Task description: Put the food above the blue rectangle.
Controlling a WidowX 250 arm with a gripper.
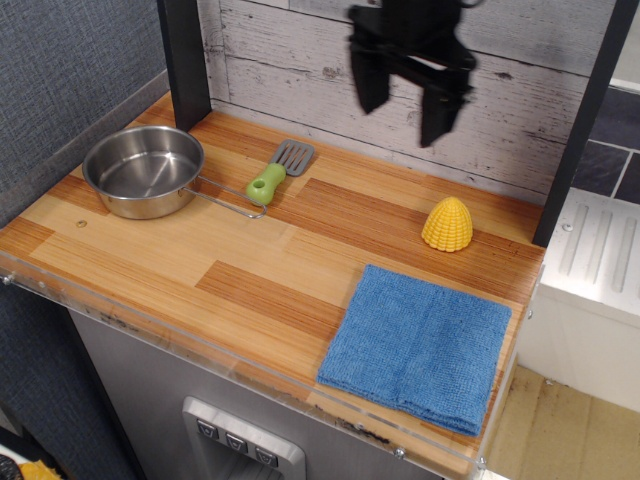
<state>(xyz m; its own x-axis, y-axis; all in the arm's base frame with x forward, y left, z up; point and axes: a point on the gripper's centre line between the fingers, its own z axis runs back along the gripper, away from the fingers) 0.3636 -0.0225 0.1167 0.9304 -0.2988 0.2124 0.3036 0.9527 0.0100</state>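
Observation:
The yellow toy corn cob piece (447, 224) stands upright on the wooden table, just beyond the far edge of the folded blue towel (420, 344), which lies at the front right. My gripper (404, 102) is black, open and empty. It hangs high in front of the back wall, up and to the left of the corn and well apart from it.
A steel pan (145, 171) sits at the back left with its wire handle pointing right. A green-handled grey spatula (277, 172) lies next to it. A black post (184, 60) stands at the back left, a dark frame bar (580, 120) at the right edge.

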